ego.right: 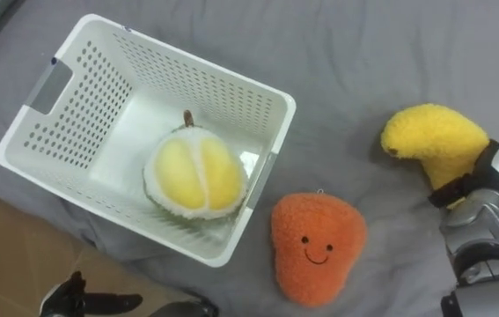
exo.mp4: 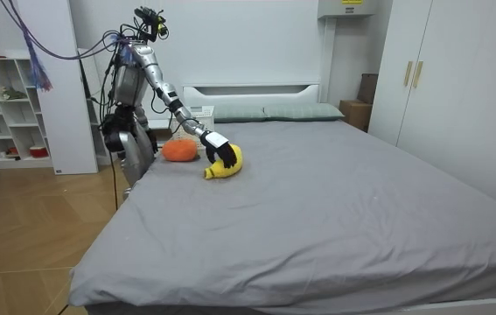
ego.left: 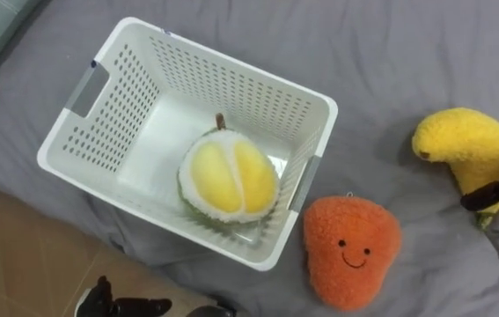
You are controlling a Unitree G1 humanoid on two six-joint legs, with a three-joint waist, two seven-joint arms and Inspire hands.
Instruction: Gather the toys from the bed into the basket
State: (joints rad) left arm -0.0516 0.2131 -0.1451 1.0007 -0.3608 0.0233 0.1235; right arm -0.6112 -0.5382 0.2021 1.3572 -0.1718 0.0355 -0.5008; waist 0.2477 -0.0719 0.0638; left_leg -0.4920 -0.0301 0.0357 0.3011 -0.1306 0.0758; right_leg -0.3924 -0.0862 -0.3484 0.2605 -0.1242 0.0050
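Right eye view: plush beside basket

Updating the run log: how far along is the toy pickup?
Done: the durian plush lies in the white basket. In hand: nothing yet; the right hand is open at the yellow plush, which rests on the bed. Left: that one and the orange plush, lying on the bed beside the basket. The left hand hangs low by the bed's edge.

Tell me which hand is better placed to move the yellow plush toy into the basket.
Right. The right hand is open at the yellow plush toy, right of the basket; the left hand hangs low over the floor, far from it.
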